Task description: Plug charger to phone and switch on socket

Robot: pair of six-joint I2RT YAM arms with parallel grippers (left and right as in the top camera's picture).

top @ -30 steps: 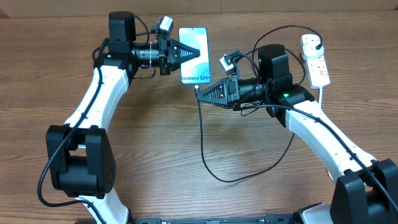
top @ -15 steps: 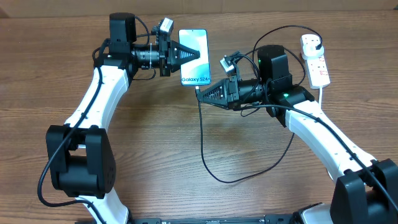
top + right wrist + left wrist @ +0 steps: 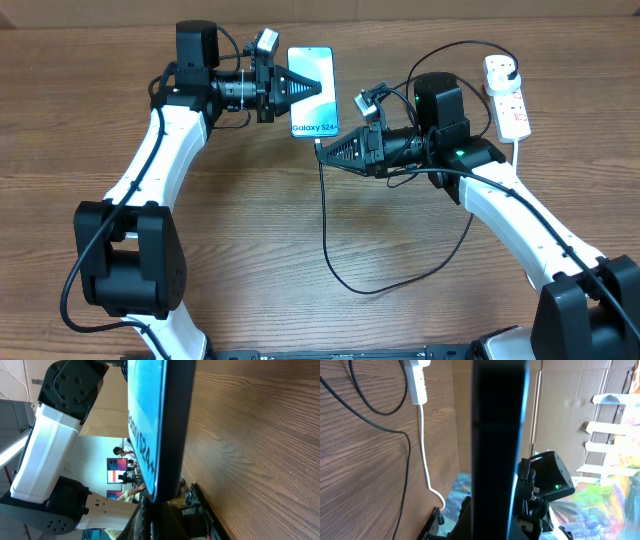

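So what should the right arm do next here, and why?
Probably ease the right gripper toward the phone to seat the charger connector: its tip sits right at the phone's bottom edge, and the left gripper holds the phone.

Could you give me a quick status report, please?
Left claw shut over phone. Right claw shut on charger, at phone's bottom edge. Socket untouched; nothing in the way.

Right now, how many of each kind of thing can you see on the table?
phone: 1
charger cable: 1
power strip: 1
robot arms: 2
Total: 5
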